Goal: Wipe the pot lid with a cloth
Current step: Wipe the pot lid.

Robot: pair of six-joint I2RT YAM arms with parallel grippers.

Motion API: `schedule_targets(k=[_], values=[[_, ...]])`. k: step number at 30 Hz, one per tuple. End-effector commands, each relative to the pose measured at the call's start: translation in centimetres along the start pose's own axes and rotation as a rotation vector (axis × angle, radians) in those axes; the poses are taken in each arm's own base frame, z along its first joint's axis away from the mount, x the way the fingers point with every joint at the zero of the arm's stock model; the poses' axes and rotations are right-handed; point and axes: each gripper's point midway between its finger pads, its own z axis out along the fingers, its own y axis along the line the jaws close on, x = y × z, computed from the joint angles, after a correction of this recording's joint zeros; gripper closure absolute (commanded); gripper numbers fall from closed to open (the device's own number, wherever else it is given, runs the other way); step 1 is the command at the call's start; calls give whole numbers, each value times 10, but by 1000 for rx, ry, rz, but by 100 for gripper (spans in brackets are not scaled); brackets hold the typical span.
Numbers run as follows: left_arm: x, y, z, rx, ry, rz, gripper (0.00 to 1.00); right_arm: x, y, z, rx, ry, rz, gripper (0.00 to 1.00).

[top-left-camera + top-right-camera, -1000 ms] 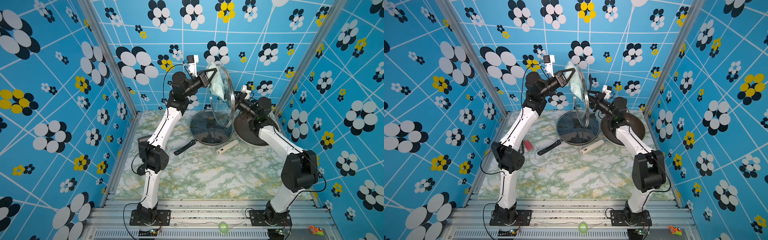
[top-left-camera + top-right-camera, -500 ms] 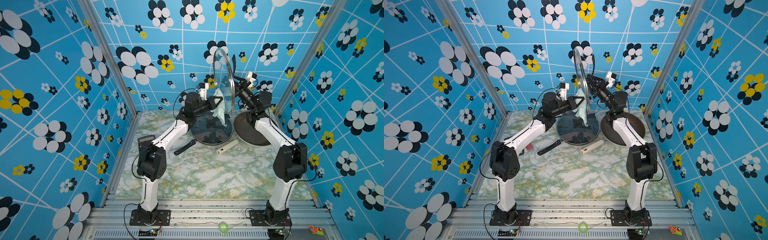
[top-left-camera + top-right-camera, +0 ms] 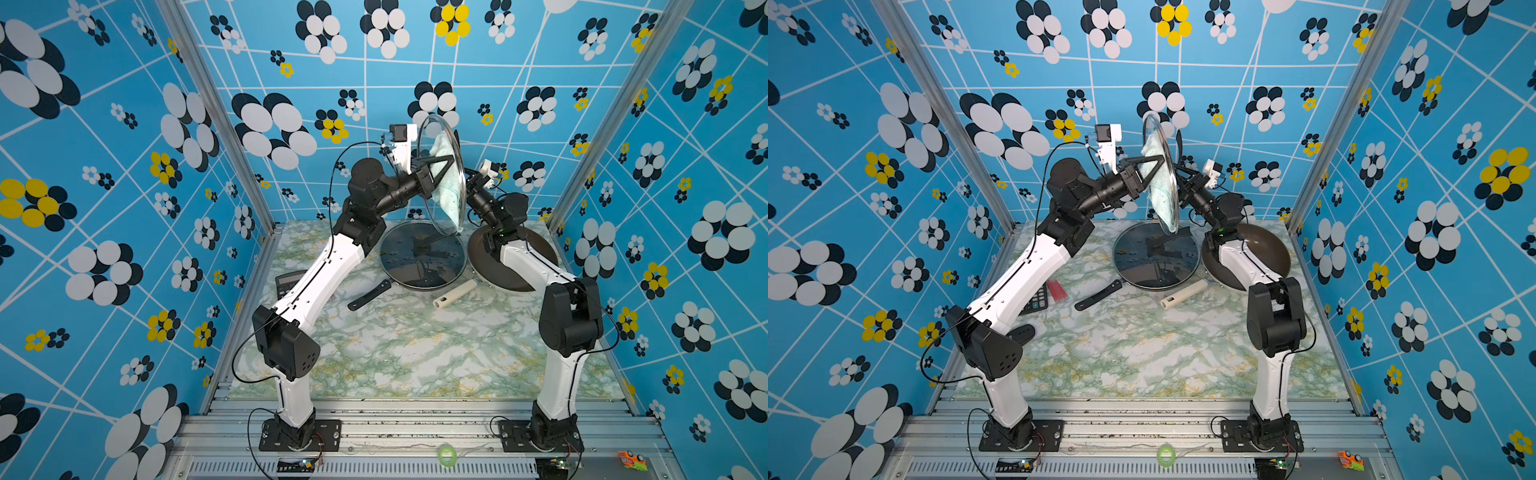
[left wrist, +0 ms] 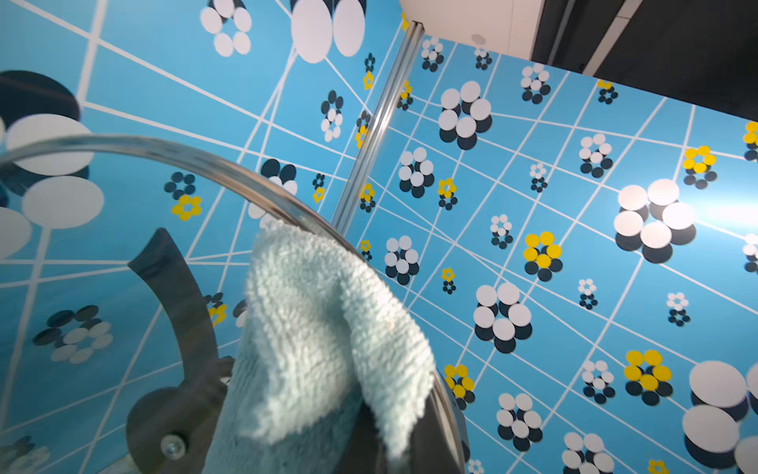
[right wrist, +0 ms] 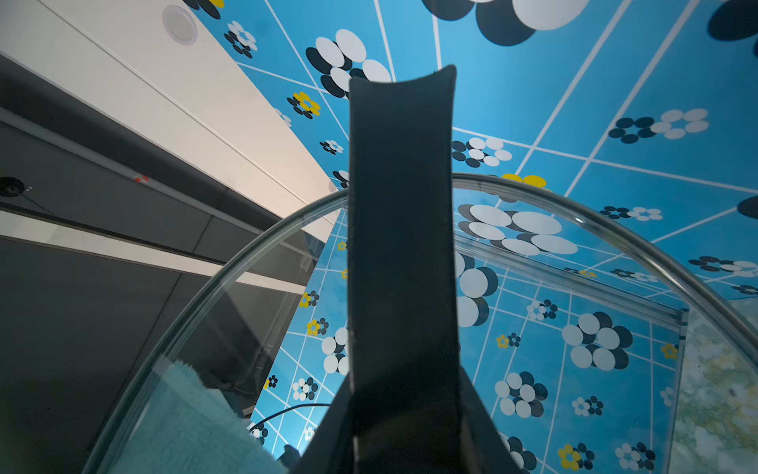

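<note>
Your lid point(image 3: 430, 129) stands on edge upper centre, right gripper point(image 3: 1185, 176) clamped on its handle point(image 5: 402, 246) from the right, left gripper point(image 3: 446, 162) pinching the cloth point(image 3: 451, 191) against its left face, so rub along that face.

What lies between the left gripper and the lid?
The cloth, clamped in the left gripper and lying against the lid; both top views and the left wrist view show it.

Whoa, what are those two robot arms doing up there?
They're cleaning. The right gripper holds a clear glass pot lid up on edge in the air by its black handle. The left gripper pinches a fluffy mint-green cloth and holds it against the glass.
</note>
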Motion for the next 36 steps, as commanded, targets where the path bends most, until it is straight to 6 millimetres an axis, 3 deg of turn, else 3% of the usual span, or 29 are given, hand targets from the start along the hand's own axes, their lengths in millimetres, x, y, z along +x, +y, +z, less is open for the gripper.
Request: schedule_targets(k=[1,4,8,12,15,19,23,26,30,33,36], values=[[25,61,9,-137,13,-69,100,29,128,-8,-282,46,-152,100],[60,71,16,-143,79,-124,100,27,137,-8,-300,26,-157,100],[102,60,22,-135,163,-149,100,22,150,-6,-358,13,-149,100],[122,57,23,-123,217,-184,100,21,153,-2,-359,15,-157,100],[114,27,20,-7,242,-147,100,18,140,2,-299,12,-174,100],[81,-25,6,100,229,-32,100,9,104,3,-179,-14,-187,100],[36,-42,-3,107,113,78,100,13,90,10,-181,36,-140,100],[5,-33,0,87,40,118,100,24,88,12,-170,89,-137,100],[-25,-2,1,49,-77,94,100,41,91,8,-156,161,-143,100],[-39,38,-5,-60,-149,94,100,56,98,1,-147,211,-156,100],[-28,92,-9,-200,-161,79,100,76,125,-5,-187,271,-198,100]])
